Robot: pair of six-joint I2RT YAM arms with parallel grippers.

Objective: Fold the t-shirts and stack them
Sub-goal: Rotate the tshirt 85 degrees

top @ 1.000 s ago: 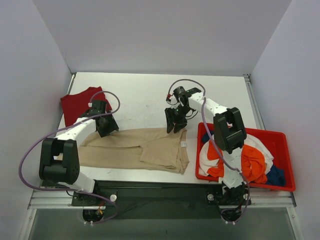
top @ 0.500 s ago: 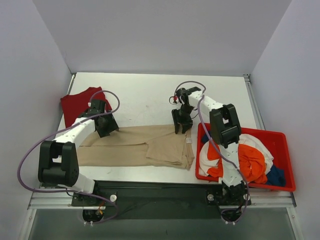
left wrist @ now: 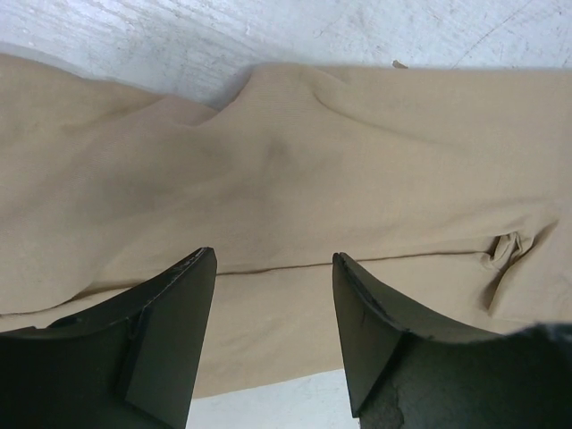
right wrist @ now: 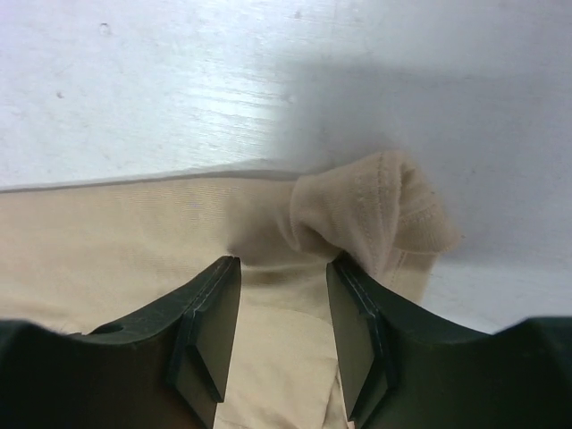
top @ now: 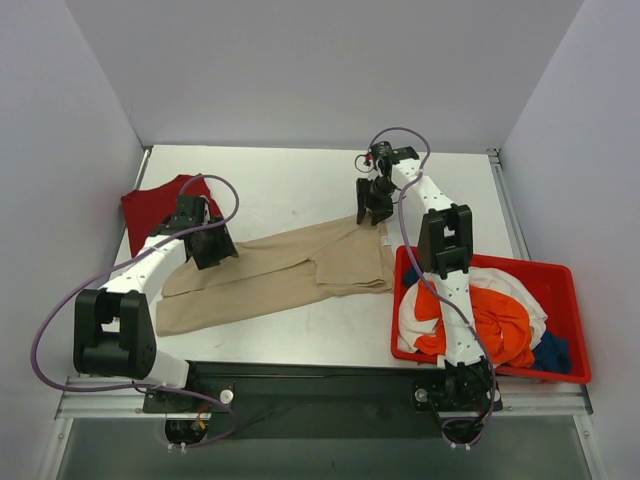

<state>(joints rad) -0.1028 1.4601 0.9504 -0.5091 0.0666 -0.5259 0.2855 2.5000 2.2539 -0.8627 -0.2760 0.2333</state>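
A large beige t-shirt (top: 280,270) lies stretched slantwise across the table, from the near left up to the far right. My right gripper (top: 372,212) is at its far right corner. In the right wrist view the gripper (right wrist: 282,261) is part open at a bunched fold of the beige cloth (right wrist: 375,206). My left gripper (top: 212,250) sits over the shirt's left part. In the left wrist view it (left wrist: 274,255) is open above the beige cloth (left wrist: 313,161). A dark red t-shirt (top: 150,205) lies flat at the far left.
A red plastic bin (top: 545,268) stands at the near right, holding crumpled orange (top: 505,325), white (top: 520,290) and blue (top: 550,352) t-shirts. Grey walls close in the table on three sides.
My right gripper has moved away and to the right, dragging the beige shirt's right end with it, so the shirt now lies slanted. My left gripper has barely moved.
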